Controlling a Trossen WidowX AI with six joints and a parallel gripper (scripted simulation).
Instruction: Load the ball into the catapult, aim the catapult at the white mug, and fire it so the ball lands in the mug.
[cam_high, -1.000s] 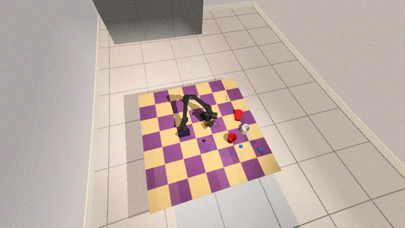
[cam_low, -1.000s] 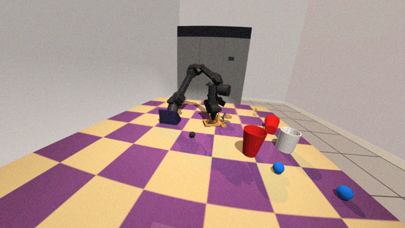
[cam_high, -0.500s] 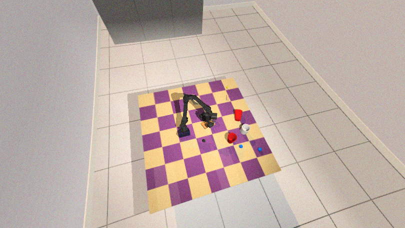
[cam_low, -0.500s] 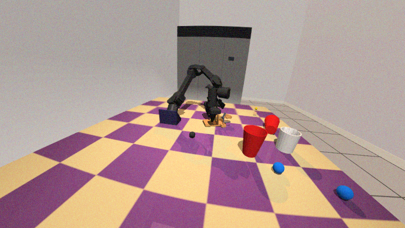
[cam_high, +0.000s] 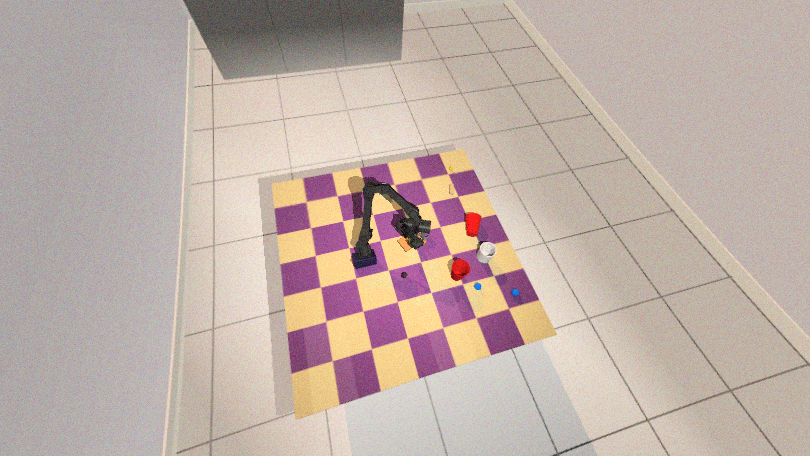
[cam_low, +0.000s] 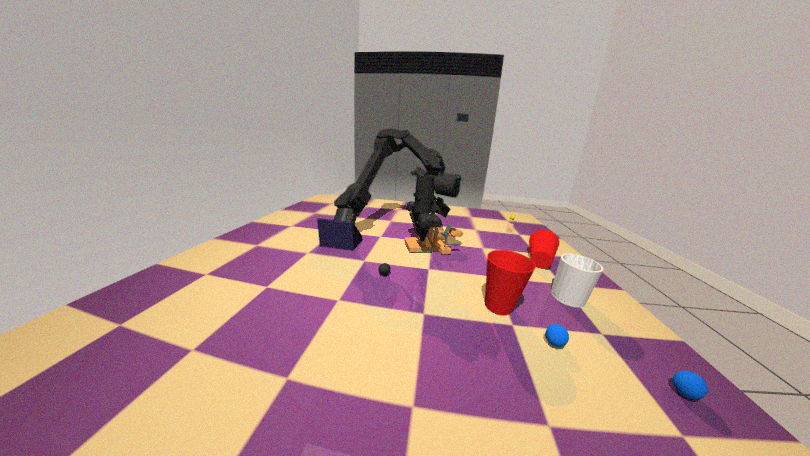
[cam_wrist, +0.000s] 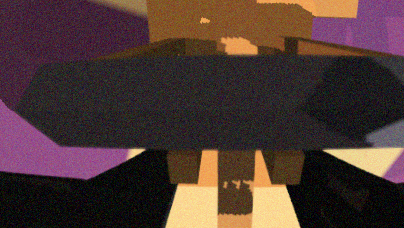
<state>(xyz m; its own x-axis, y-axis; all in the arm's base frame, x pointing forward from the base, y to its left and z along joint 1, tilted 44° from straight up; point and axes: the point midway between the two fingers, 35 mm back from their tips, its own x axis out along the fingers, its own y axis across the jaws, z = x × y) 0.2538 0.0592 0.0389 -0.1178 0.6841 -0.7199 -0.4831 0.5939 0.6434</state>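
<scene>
My gripper (cam_high: 416, 243) (cam_low: 426, 234) (cam_wrist: 230, 141) is low at the wooden catapult (cam_high: 404, 244) (cam_low: 416, 245) (cam_wrist: 230, 25), its fingers shut on a part of the catapult's frame. A dark grey bar (cam_wrist: 175, 102) crosses the wrist view above the fingers and hides part of the catapult. The white mug (cam_high: 485, 252) (cam_low: 577, 281) stands apart from the catapult, toward the right of the top and exterior views. A small black ball (cam_high: 404, 275) (cam_low: 384, 269) lies on the checkered surface, clear of the gripper. The arm hides much of the catapult in the top and exterior views, and I see no ball in it.
One red cup (cam_high: 459, 270) (cam_low: 504, 286) stands beside the mug, and another red cup (cam_high: 472, 224) (cam_low: 544, 248) is behind it. Two blue balls, one nearer (cam_high: 477, 286) (cam_low: 557, 335) and one farther right (cam_high: 515, 292) (cam_low: 689, 385), lie past the cups. A yellow ball (cam_high: 451, 168) (cam_low: 512, 216) is far back.
</scene>
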